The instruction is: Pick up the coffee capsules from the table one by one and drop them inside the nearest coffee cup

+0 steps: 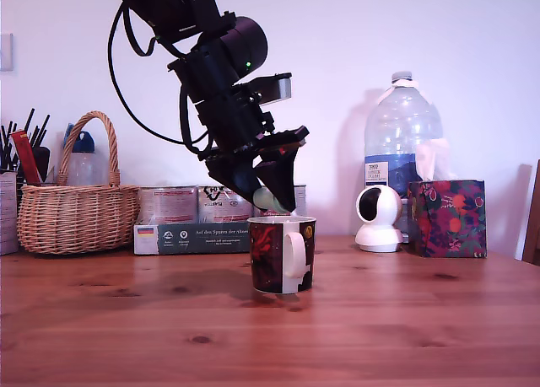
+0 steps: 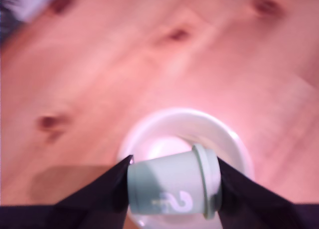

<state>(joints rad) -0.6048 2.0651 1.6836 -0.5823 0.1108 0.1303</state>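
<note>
The wrist view looks straight down into the cup [image 2: 184,134]: a white inside with blurred pale shapes seen lying in it, and the capsule [image 2: 172,186] held sideways between the two dark fingers [image 2: 94,199], flange toward one finger, base toward the other. A pale mark like a "2" or "S" shows on its side. The exterior view gives only a sliver of that capsule [image 1: 267,199], mint green, peeping between the fingertips of the gripper [image 1: 272,197], which pinches it just above the cup's [image 1: 282,255] rim. That view alone shows the cup's red-and-black outside and white handle, turned toward the camera, and its place on the table [image 1: 126,336] near the middle.

Behind, a dark box [image 1: 192,238] reads "Auf den Spuren der Ahnen" as far as can be made out; the tins [image 1: 169,204] on it carry labels too small to read. The water bottle [image 1: 402,142] at the exterior view's right bears a "TESCO" label. The wrist view is blurred, and the arm's top is cut off.
</note>
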